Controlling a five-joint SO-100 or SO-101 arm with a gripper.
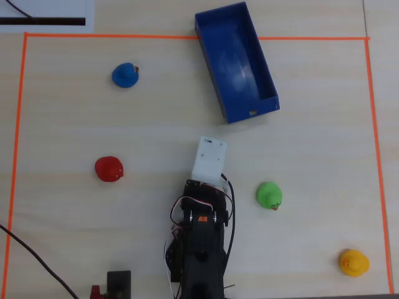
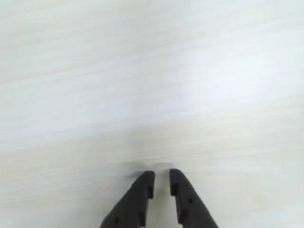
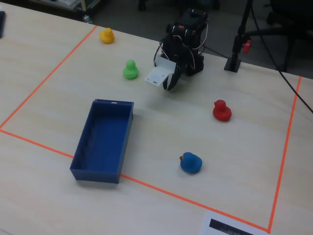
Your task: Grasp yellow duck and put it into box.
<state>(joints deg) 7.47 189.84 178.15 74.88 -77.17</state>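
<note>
Claw (image 2: 161, 183) nearly clenched, empty, fingertips a slit apart over bare bench (image 2: 152, 71) in wrist view. Yellow duck (image 1: 353, 262) sits at near-right corner in overhead view, well apart from arm; box (image 1: 235, 61) far, centre. Risk: green duck (image 1: 269, 195) lies betw. arm & target; a low sweep could knock it, or claw may take wrong duck.

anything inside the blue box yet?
Nothing. The box shows only its bare, glossy blue floor in the overhead and fixed views; no part of the floor is covered. The yellow duck sits on the table near the tape corner, far from the box.
</note>
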